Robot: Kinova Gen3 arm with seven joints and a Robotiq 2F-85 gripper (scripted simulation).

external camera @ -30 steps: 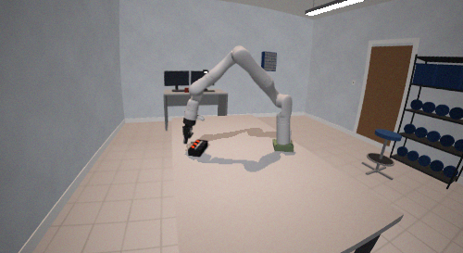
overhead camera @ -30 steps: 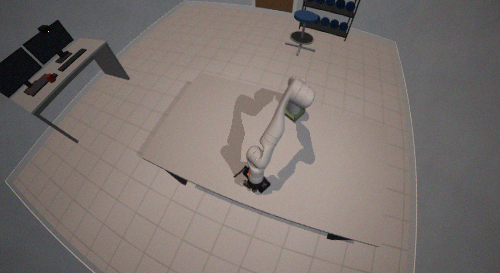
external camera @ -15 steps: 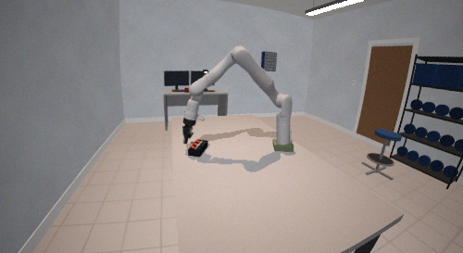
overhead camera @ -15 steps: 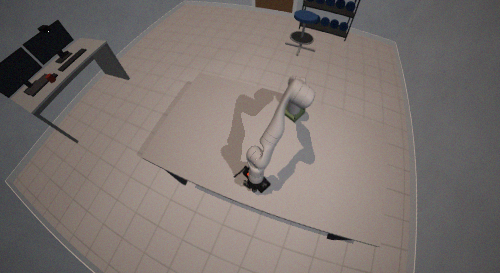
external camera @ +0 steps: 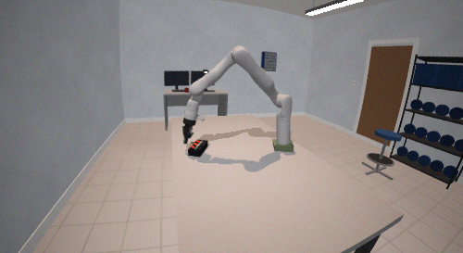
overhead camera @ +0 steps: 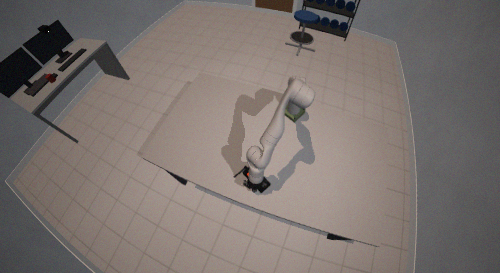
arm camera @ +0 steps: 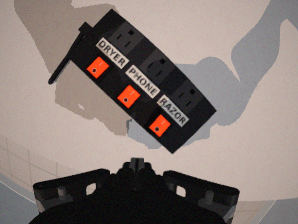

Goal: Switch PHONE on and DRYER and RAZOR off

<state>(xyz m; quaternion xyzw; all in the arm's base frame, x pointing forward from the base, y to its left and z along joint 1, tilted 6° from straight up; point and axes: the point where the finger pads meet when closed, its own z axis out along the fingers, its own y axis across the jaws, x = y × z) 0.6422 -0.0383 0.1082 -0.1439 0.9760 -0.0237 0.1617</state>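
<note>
A black power strip (arm camera: 143,90) lies flat on the table with its face up, showing three orange switches labelled DRYER (arm camera: 97,66), PHONE (arm camera: 128,96) and RAZOR (arm camera: 158,125). I cannot tell which switches are on. The strip also shows in the exterior view (external camera: 197,147) near the table's left edge, and in the top view (overhead camera: 248,176) it is mostly hidden under the arm. My gripper (arm camera: 137,166) is shut and empty, hovering just above and in front of the strip's RAZOR end; it also shows in the exterior view (external camera: 185,140).
The table edge runs close to the strip on the left side. The arm's green base (external camera: 283,145) stands on the table. A desk with monitors (external camera: 194,95), a stool (external camera: 381,151) and a shelf (external camera: 435,126) stand away from the table.
</note>
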